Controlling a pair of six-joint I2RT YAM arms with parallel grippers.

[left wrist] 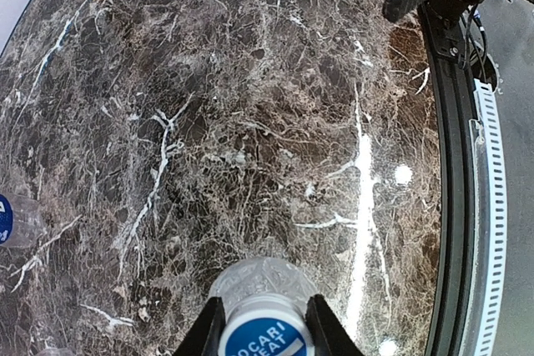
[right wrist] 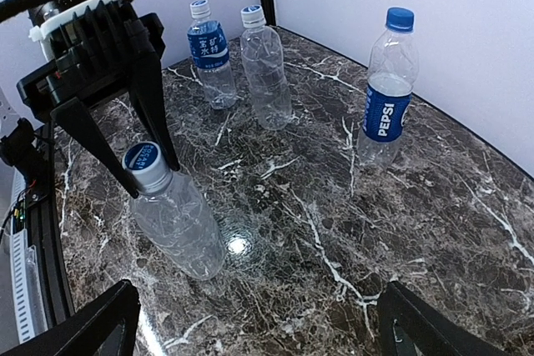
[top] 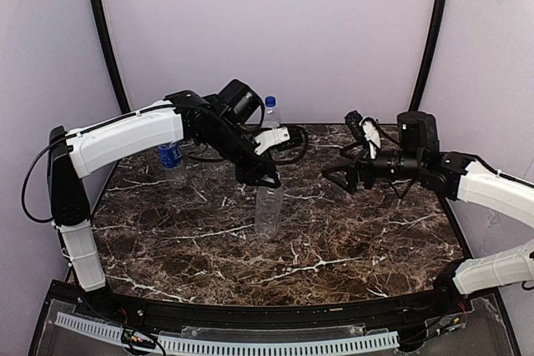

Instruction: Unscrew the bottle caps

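An unlabelled clear bottle (top: 269, 210) stands upright mid-table. Its white cap with a blue top (right wrist: 144, 164) sits between the fingers of my left gripper (top: 260, 179), which is shut on it from above; the cap also shows in the left wrist view (left wrist: 265, 333). My right gripper (top: 338, 181) is open and empty, hovering to the right of that bottle and apart from it. Its wrist view shows three other capped bottles: a Pepsi bottle (right wrist: 385, 93) with a dark blue cap (right wrist: 400, 18), a blue-labelled bottle (right wrist: 209, 52) and a ribbed unlabelled bottle (right wrist: 267, 77).
The dark marble table (top: 350, 248) has a black rail along its near edge (left wrist: 455, 206). Pale walls close the back and sides. The blue-labelled bottle (top: 171, 158) stands at the left under my left arm, and the Pepsi bottle (top: 271, 112) at the back.
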